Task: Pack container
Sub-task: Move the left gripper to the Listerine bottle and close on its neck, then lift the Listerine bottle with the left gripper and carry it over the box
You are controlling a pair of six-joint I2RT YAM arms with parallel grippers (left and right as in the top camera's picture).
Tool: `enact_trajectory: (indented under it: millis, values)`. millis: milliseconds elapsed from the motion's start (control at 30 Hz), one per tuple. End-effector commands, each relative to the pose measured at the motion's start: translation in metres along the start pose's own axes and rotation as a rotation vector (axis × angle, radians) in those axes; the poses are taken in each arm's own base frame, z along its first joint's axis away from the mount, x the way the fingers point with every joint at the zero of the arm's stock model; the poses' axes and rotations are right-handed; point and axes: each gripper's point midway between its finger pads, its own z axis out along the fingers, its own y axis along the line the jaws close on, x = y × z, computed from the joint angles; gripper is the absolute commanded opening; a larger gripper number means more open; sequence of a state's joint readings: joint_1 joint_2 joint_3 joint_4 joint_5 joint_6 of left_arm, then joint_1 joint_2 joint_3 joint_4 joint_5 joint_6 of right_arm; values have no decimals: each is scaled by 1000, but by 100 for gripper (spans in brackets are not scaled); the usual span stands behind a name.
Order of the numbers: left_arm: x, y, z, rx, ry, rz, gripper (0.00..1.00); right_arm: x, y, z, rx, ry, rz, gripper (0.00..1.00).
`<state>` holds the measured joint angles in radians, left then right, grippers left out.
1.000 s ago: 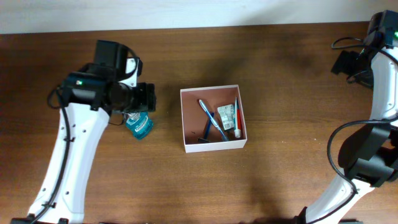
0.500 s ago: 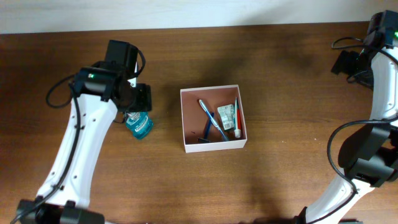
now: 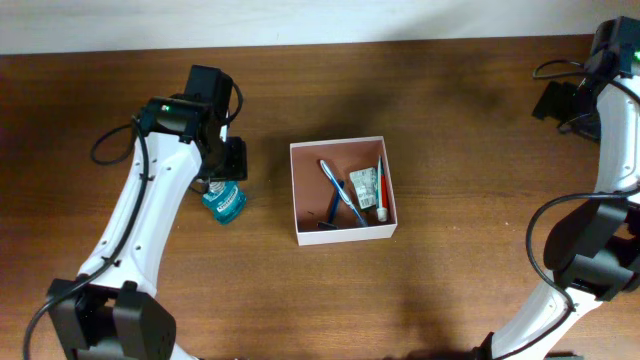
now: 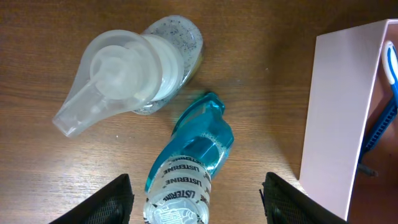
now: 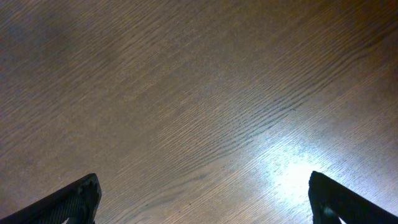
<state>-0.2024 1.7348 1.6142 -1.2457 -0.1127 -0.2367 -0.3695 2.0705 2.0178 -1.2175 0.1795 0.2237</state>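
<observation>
The container is sitting in the middle of the table, and it is already holding a few things. Two long blue things that look like a toothbrush and a razor are lying in it. A small packet and a thin red and white stick are lying next to them on the right side. So part of the packing looks done.

Two things are not in the box yet, and both are waiting just to the left of it. One is a teal bottle standing upright, with its cap end pointing toward the camera. The other is a clear pump bottle, standing just on the far side of it. They are very close, but I cannot tell if they are touching.

The left gripper is hanging right above the teal bottle. Its two fingers are spread apart, one on each side of the bottle's cap end, and they are not squeezing it. It is holding nothing.

The right gripper is waiting far off at the right side of the table, well away from the box. Its fingers are spread wide too, with only bare wood under them.

I think the job is about halfway along. The teal bottle looks like the next thing to go in, and then the pump bottle. The box is shallow and already partly full, so the bottles may be a snug fit.
</observation>
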Motion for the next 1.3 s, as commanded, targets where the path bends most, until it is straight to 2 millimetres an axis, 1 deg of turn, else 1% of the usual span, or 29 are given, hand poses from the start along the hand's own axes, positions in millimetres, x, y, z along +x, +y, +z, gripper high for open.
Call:
enact_trajectory:
  millis: [0,67,200,367,533,667,833,867,900,1000,1033,1067,1167,1267]
  values:
    - [-1,10,6,-3,21,-43,65,-3,-1,-3,9,-14,-5,98]
    - [-1,9,9,21,35,-55,63,-3,-1,-3,9,-14,-5,98]
    - [0,4,9,77,48,-58,56,-3,-1,-3,9,-14,-5,98]
    - [4,-3,8,121,64,-24,56,-3,-1,-3,9,-14,-5,98]
    - [10,-2,10,115,95,-17,56,-3,-1,-3,9,-14,-5,98]
    - [14,-1,11,111,115,-16,51,-3,-1,-3,9,-14,-5,98]
    - [14,-1,11,110,114,-13,51,-3,-1,-3,9,-14,-5,99]
    - [14,-1,12,110,116,-13,52,-3,-1,-3,9,-14,-5,98]
    - [15,-1,13,110,120,-13,56,-3,-1,-3,9,-14,-5,98]
    - [17,-1,19,105,146,-12,57,-3,-1,-3,9,-14,-5,98]
    - [19,-1,22,102,163,-11,56,-3,-1,-3,9,-14,-5,98]
    - [20,-1,25,100,176,-11,50,-3,-1,-3,9,-14,-5,98]
    - [21,-1,27,98,184,-10,40,-3,-1,-3,9,-14,-5,99]
    - [22,-1,27,98,185,-10,36,-3,-1,-3,9,-14,-5,98]
